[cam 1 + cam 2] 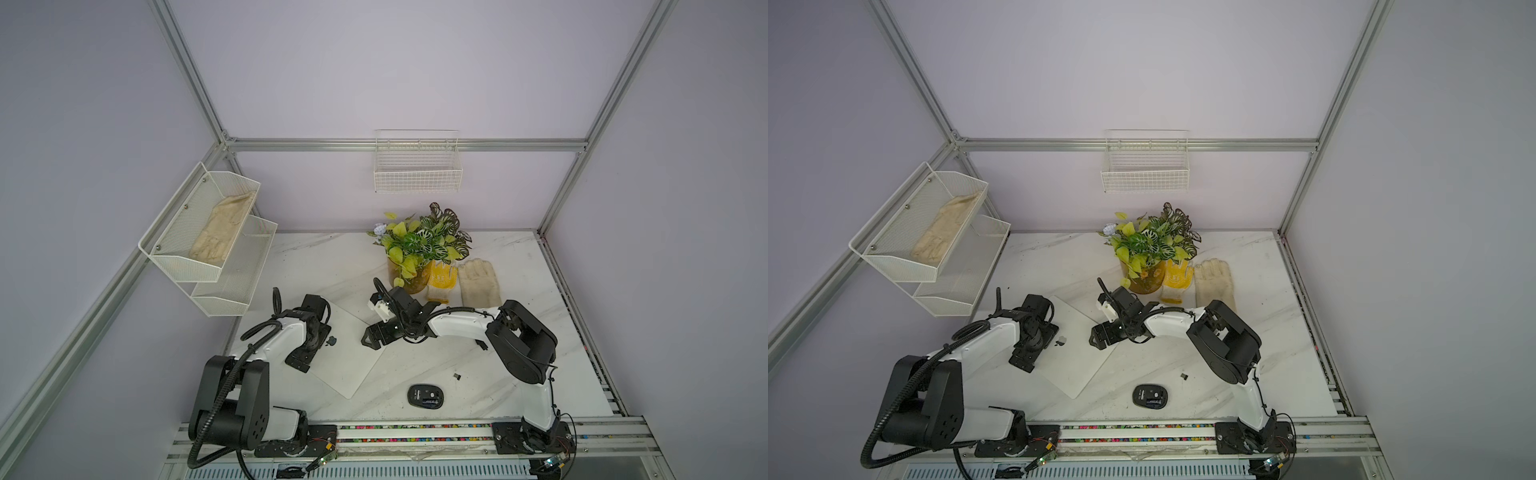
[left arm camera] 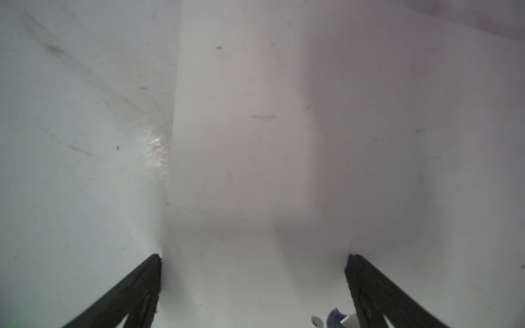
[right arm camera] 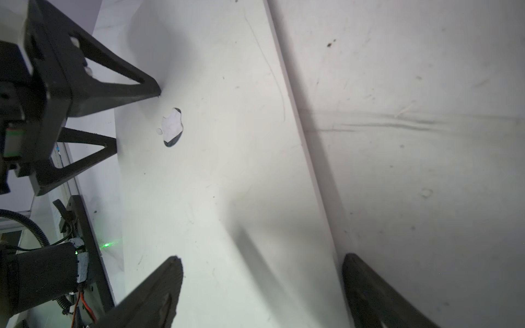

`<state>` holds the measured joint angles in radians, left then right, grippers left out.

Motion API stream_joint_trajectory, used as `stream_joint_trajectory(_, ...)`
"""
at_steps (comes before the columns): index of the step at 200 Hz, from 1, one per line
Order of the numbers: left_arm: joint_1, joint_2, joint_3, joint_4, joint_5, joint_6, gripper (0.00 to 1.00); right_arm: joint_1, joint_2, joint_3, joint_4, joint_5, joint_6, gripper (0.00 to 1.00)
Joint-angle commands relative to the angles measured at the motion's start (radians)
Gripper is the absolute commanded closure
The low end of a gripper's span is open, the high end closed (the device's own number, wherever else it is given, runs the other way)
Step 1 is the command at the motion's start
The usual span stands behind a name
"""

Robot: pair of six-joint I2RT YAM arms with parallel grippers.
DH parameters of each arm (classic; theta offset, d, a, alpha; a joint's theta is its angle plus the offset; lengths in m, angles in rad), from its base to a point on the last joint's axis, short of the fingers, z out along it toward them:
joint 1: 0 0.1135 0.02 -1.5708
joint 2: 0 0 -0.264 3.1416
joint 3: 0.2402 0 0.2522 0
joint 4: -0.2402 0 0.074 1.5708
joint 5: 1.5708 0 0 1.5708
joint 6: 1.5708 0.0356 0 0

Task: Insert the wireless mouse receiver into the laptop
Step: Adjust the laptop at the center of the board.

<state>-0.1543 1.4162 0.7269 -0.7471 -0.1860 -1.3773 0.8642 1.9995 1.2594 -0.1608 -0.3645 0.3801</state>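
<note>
Centrally, laptop (image 1: 353, 361) (image 1: 1077, 365): white-silver, lid down, flat on the counter (image 1: 311, 266), set at a slant; dark apple logo (image 1: 331, 341) (image 3: 172, 127) at lid centre.
wireless mouse receiver (image 1: 457, 377) (image 1: 1184, 376): tiny dark stub, loose on the bare counter, well apart from the laptop, near the mouse, on the right arm's side; in neither claw.
mouse (image 1: 425, 396) (image 1: 1150, 396): black oval, on the counter toward the front rail, between the laptop's near corner and the receiver.
left claw (image 2: 254, 257) (image 3: 137, 119): jaws spread to the full, nothing held; pointed down at the lid, one fingertip close beside the logo, the other at the lid's edge; seemingly resting on the lid, though contact not certain in the blurred wrist view.
right claw (image 3: 262, 258) (image 1: 372, 336): jaws spread wide, nothing held; low over the laptop's far-side edge, one finger above the lid, the other above bare counter.
potted plant (image 1: 419, 245): green leaves, amber pot, at the back of the counter.
yellow glove (image 1: 442, 280), cream glove (image 1: 480, 282): side by side, flat, just beside the pot.
wire basket (image 1: 417, 166): white, on the back wall.
mesh rack (image 1: 232, 291): white, two tiers, on the left wall; pale glove (image 1: 224, 232) in the upper tier.
</note>
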Motion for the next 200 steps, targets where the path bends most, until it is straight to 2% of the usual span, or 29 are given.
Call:
stream_joint_trajectory(1, -0.066, 0.105, 0.006, 0.201, 0.183, -0.052, 0.0, 0.031, -0.054, -0.029, -0.044, -0.066, 0.008, 0.1)
stream_joint_trajectory(72, -0.192, 0.189, 0.048, 0.251, 0.197, -0.112, 0.0, 0.027, -0.165, -0.078, -0.065, 0.048, 0.033, 0.09)
stream_joint_trajectory(123, -0.246, 0.23, 0.075, 0.285, 0.207, -0.138, 0.0, 0.02, -0.283, -0.107, -0.102, 0.113, 0.063, 0.06)
stream_joint_trajectory(165, -0.268, 0.251, 0.095, 0.312, 0.218, -0.136, 0.0, 0.019, -0.435, -0.181, -0.231, 0.201, 0.101, 0.06)
stream_joint_trajectory(200, -0.257, 0.199, 0.092, 0.315, 0.199, -0.075, 0.0, 0.009, -0.623, -0.301, -0.4, 0.284, 0.189, 0.07)
